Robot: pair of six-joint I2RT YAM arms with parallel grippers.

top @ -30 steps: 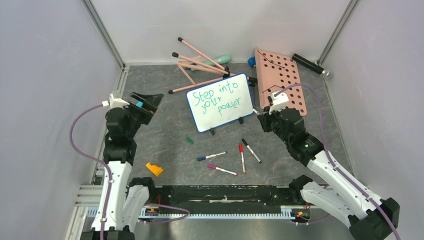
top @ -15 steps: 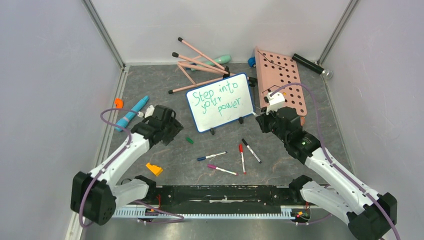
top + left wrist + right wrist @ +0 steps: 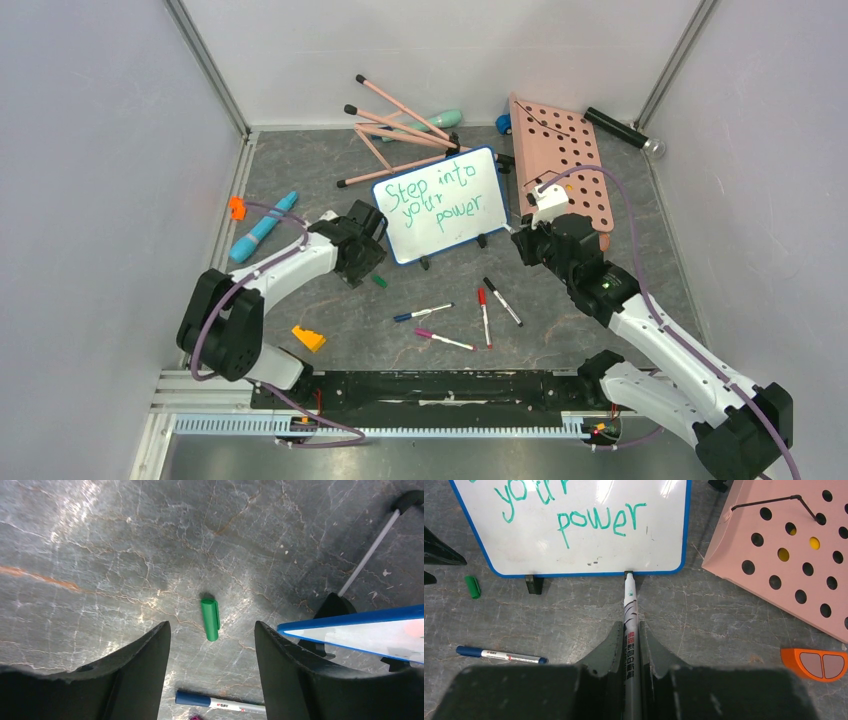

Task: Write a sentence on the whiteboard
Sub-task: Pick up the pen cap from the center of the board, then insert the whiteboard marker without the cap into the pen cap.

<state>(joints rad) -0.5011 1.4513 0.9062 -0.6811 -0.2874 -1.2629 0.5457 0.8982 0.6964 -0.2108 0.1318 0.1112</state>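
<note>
Since the sentence (image 3: 437, 200) "Step into your power" already stands in green on the whiteboard (image 3: 458, 232), mid-table and tilted on its little feet, the job left looks like capping the pen. From the top external view the left gripper (image 3: 362, 265) sits just beside the board's near-left corner, w/ the green cap (image 3: 379, 281) right by it. The right gripper (image 3: 522, 240) is at the board's near-right corner, well apart from that cap, so the left arm is the nearer one.

Left wrist view: left gripper (image 3: 211, 627) is spread wide and holds nothing. The green cap (image 3: 210, 619) lies flat on the table btwn the two fingers, apart from both. Its long axis runs roughly crosswise to the closing line (handy, I'd judge: a straight drop and squeeze). Whiteboard (image 3: 350, 622) shows edge-on to the right.

Right wrist view: right gripper (image 3: 630, 630) is clamped on the green marker (image 3: 630, 600), barrel pointing straight ahead, bare tip at the lower blue frame of the whiteboard (image 3: 639, 550). The word "power" of the sentence (image 3: 596, 522) reads clean, w/ no smears that I can see.
</note>
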